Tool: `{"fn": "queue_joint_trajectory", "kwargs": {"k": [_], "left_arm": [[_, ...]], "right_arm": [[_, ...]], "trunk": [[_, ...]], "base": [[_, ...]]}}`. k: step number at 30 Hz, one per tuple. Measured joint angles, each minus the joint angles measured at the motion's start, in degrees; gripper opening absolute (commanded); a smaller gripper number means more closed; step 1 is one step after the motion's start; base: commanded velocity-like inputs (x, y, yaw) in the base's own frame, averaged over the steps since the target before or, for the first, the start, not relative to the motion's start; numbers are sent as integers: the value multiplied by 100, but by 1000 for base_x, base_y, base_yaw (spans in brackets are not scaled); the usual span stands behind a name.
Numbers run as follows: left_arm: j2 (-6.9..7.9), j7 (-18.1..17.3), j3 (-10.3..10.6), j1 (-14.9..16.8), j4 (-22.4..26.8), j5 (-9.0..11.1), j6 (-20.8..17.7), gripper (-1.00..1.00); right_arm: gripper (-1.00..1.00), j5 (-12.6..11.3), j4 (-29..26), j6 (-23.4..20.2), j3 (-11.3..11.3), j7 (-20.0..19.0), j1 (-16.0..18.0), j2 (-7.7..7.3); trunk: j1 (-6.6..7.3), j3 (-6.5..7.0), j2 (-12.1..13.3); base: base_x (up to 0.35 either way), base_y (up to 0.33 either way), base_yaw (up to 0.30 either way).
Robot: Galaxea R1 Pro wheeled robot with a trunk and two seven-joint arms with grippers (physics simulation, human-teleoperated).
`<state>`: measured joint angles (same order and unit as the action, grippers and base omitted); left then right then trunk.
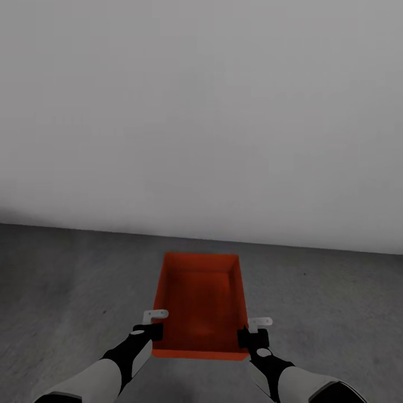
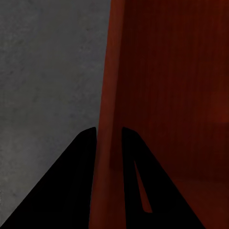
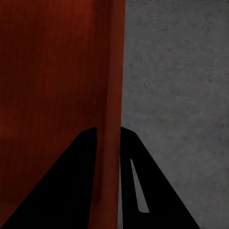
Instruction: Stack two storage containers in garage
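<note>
Storage container [image 1: 201, 302]: held over the concrete floor [image 1: 67, 280] near the grey wall [image 1: 201, 112], long axis running 6 to 12 o'clock. Left tool [image 1: 152, 327] clamps its 9 o'clock wall; right tool [image 1: 252, 331] clamps the 3 o'clock wall. Both arms equally near. Judged next: lower straight down.

The head camera looks forward and down from above both arms, taking in the storage container [image 1: 201, 305], the concrete floor [image 1: 67, 280] and a pale wall [image 1: 201, 112] beyond. Each wrist camera sits very near its tool, sighting along the fingers at one side wall of the same container [image 2: 162, 86] [image 3: 57, 71], left and right, with floor [image 2: 47, 71] [image 3: 176, 86] alongside.
</note>
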<state>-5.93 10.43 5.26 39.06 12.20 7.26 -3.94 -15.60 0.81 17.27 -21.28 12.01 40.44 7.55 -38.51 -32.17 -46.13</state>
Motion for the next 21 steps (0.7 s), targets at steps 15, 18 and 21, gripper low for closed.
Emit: {"fn": "queue_joint_trajectory", "kwargs": {"k": [15, 18, 21], "left_arm": [[1, -1, -5, 0, -8, 3, 0, -100], [1, -1, -4, 0, -8, 2, 0, -100], [1, -1, -3, 0, -8, 3, 0, -100]], "right_arm": [[-100, 7, 0, -13, -2, 2, 3, 1], [-100, 6, 0, -11, -2, 2, 3, 1], [-100, 6, 0, -10, -1, 2, 2, 1]], "trunk": [[-175, -143, -320], [-241, -197, -440], [-307, -251, -561]], "base": [[0, 0, 1], [0, 0, 0], [0, 0, 0]]}}
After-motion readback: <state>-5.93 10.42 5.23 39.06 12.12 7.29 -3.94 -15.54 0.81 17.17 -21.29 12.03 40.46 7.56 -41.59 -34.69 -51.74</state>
